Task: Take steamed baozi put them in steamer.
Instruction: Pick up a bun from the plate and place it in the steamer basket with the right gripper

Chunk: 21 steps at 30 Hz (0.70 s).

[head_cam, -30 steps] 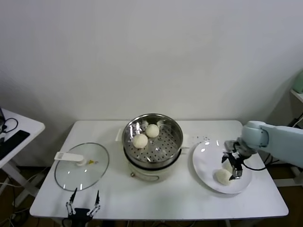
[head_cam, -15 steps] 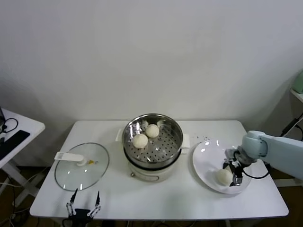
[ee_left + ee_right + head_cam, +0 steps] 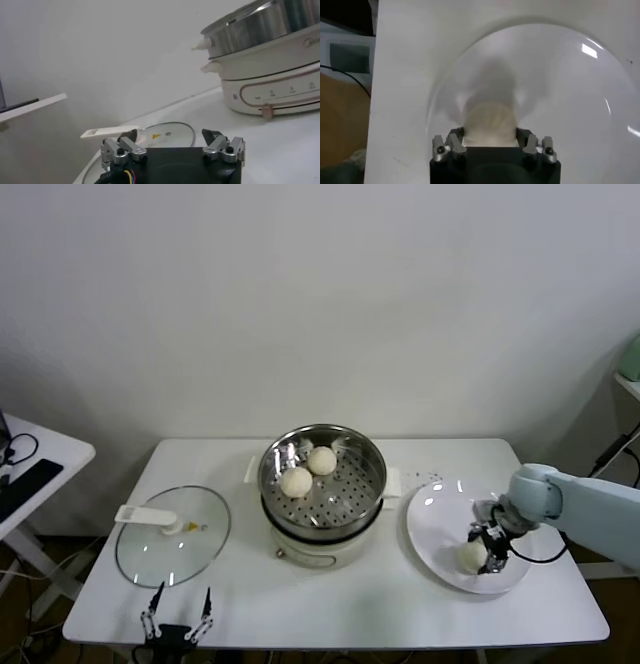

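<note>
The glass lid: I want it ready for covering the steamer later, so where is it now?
In the head view the glass lid lies flat on the white table, on the robot's left of the steamer, just beyond the idle left gripper.

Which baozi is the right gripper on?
The lone baozi on the white plate, between the right gripper jaws. The other two baozi sit in the steamer.

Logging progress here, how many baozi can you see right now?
3: two baozi in the steamer, one on the plate between the right end effector fingers. Others may be hidden.
</note>
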### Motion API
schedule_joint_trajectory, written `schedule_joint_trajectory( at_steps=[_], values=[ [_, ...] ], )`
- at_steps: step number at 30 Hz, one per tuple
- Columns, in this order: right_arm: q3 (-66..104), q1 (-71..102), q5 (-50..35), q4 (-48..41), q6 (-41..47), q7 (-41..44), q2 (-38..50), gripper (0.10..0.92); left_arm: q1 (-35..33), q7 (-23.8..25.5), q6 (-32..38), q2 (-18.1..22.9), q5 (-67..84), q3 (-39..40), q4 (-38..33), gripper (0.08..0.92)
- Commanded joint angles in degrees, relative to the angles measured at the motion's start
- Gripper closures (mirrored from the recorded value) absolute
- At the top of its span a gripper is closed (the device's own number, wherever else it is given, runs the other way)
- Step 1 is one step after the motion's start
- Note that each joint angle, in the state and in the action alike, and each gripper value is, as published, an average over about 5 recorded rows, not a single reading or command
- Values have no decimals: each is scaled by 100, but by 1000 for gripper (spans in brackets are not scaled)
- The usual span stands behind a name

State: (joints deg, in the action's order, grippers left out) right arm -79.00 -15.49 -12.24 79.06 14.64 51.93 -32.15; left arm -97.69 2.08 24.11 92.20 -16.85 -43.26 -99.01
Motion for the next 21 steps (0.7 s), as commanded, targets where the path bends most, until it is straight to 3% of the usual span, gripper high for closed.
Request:
schedule_joint_trajectory(
  at_steps=[1,8,16,21],
  values=[
    [-620,-1179,-49,189,-316,203,5,346,-4,2,5,47,-25,20,10,177],
    [-1334,-2875,-160,510,-1284,531,-207,347,5,-6,26,76,-81,48,69,177],
    [-1261,-3907,-993,600,-2502,1092,-886,347,-1,-5,16,73,-96,32,59,177],
    [-924,-4326,-747,967,-3093,1198,-1467,344,-8,-6,26,63,-93,22,89,177]
  ],
)
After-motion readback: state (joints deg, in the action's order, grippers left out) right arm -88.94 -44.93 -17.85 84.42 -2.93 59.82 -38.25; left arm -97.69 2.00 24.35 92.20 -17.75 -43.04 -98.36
